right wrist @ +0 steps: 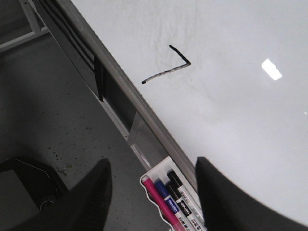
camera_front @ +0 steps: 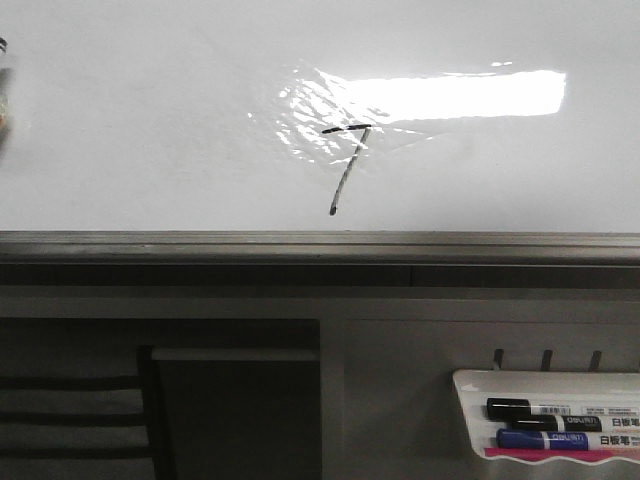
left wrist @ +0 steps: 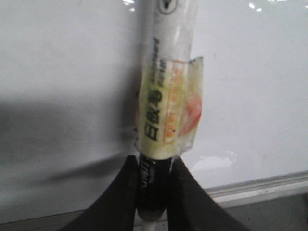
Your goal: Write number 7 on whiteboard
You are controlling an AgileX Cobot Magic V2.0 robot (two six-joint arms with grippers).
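Observation:
The whiteboard (camera_front: 150, 120) fills the front view, with a grey edge rail along its lower side and a wrinkled shiny film patch (camera_front: 310, 115). A black number 7 (camera_front: 345, 165) is drawn on it, top bar on the film; it also shows in the right wrist view (right wrist: 168, 70). My left gripper (left wrist: 153, 190) is shut on a white marker (left wrist: 163, 96) with a yellowed label, held over the whiteboard (left wrist: 62, 72). My right gripper (right wrist: 151, 187) is open and empty, hovering above the marker tray (right wrist: 175, 197). Neither gripper shows in the front view.
A small white tray (camera_front: 550, 415) hangs below the board at the right, holding black, blue and pink markers. A grey frame rail (camera_front: 320, 245) runs under the board. A dark chair back (camera_front: 70, 410) stands at lower left. Grey floor (right wrist: 53, 120) lies below.

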